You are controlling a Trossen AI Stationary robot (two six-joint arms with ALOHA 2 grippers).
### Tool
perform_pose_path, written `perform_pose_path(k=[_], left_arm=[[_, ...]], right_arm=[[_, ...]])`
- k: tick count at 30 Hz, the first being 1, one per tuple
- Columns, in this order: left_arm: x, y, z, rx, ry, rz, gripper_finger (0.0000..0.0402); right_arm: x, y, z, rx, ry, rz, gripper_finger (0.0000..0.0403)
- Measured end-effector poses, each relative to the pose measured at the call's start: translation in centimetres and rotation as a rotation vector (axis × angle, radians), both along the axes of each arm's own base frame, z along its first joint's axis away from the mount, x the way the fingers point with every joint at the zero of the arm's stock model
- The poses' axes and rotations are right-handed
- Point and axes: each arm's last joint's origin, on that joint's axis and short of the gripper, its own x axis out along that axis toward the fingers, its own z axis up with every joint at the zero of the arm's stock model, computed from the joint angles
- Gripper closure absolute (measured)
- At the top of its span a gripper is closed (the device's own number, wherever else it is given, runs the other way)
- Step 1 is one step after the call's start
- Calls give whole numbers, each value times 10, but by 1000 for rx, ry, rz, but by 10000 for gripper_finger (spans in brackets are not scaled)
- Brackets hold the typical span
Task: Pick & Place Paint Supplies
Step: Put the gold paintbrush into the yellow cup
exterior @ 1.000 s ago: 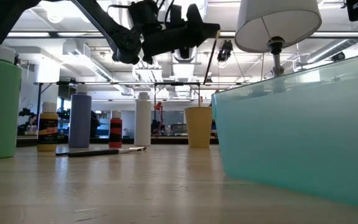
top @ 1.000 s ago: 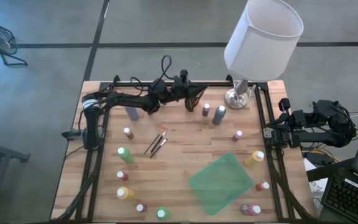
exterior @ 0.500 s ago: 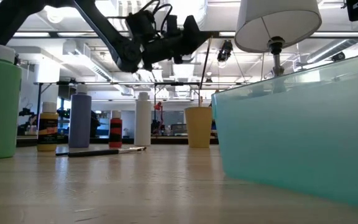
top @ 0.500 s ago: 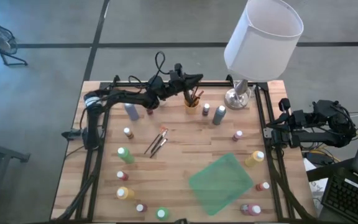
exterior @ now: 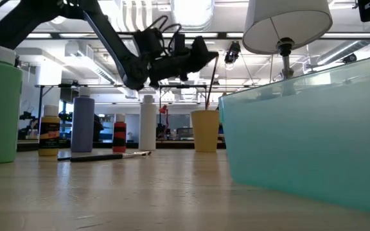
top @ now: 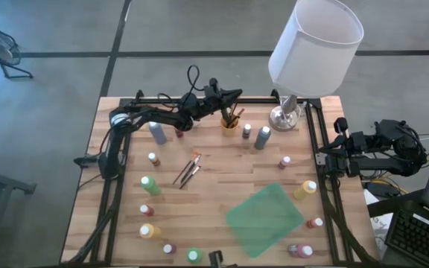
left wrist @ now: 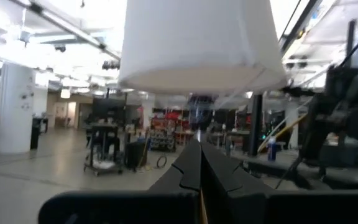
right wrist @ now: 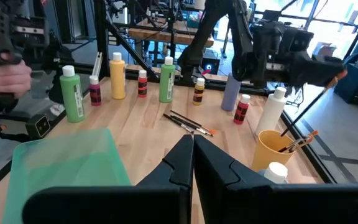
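Note:
My left gripper hangs shut on a thin dark brush above the yellow cup at the table's far side. The cup holds other brushes. Two more brushes lie flat on the wood left of centre. Several small paint bottles stand around the table, among them a green one and a yellow one. My right gripper is shut and holds nothing; its arm is parked beyond the table's right edge. My left gripper pinches the brush near its upper, orange-tipped end between its two fingers. The fingers come from the table's left, tipped slightly upward, and lie across the brush. The brush slants down below them, and its lower end reaches the cup's mouth.
A white-shaded lamp on a silver base stands just right of the cup. A green translucent tray lies at the near right. A person's hand shows beyond the table's near edge.
My left gripper has sunk toward the yellow cup, still shut on the brush. The brush has come down with it, keeping its slant, and its lower end has gone from well above the cup down to the cup's mouth.

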Motion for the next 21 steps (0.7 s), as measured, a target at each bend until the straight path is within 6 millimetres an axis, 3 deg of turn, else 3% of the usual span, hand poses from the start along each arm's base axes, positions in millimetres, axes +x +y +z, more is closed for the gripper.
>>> perform_pose_path(k=[10, 21], left_arm=[[5, 4, -24, -44, 41, 10, 401], [-4, -2, -44, -52, 91, 16, 401]], right_arm=[[0, 0, 0, 0, 0, 0, 394], [0, 0, 0, 0, 0, 0, 394]])
